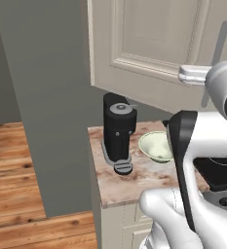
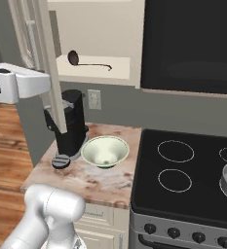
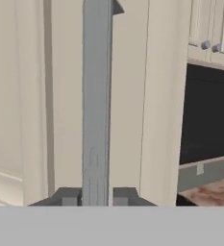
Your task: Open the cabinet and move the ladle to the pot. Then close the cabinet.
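On the open cabinet door, the end effector is narrowed tight around the grey bar handle.

A home kitchen: stove, marble counter, coffee machine, wall cabinet.

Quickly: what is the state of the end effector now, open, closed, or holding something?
End effector: closed on the cabinet door's grey bar handle, one finger on each side of it.
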Robot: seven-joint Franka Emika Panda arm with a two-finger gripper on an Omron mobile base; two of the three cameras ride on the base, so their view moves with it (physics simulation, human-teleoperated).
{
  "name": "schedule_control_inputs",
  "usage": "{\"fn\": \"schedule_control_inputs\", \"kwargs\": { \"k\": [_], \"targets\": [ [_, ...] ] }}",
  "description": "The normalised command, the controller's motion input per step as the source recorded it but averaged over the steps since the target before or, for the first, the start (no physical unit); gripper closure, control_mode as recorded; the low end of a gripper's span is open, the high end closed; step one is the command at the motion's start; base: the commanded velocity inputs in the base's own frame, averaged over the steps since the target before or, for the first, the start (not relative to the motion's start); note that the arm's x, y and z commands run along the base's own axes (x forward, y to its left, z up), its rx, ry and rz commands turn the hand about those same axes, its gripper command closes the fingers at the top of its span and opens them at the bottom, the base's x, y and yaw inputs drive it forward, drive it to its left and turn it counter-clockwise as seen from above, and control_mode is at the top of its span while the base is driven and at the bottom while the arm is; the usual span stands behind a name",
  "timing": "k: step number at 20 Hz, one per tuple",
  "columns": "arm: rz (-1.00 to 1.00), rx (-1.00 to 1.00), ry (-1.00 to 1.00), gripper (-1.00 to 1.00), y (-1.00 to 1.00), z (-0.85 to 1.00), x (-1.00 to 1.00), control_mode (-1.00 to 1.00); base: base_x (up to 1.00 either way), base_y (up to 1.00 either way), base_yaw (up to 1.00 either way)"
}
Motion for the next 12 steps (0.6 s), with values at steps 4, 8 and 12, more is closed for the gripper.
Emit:
{"fn": "schedule_control_inputs", "kwargs": {
  "k": [4, 8, 12],
  "targets": [
    [-0.07, -0.03, 0.05, 1.00, 0.13, 0.00, -0.42, -1.00, 0.00, 0.00, 0.00],
    [-0.05, -0.03, 0.01, -1.00, 0.14, -0.08, -0.28, -1.00, 0.00, 0.00, 0.00],
    [-0.01, -0.01, 0.00, -1.00, 0.03, -0.26, -0.06, -1.00, 0.00, 0.00, 0.00]
  ]
}}
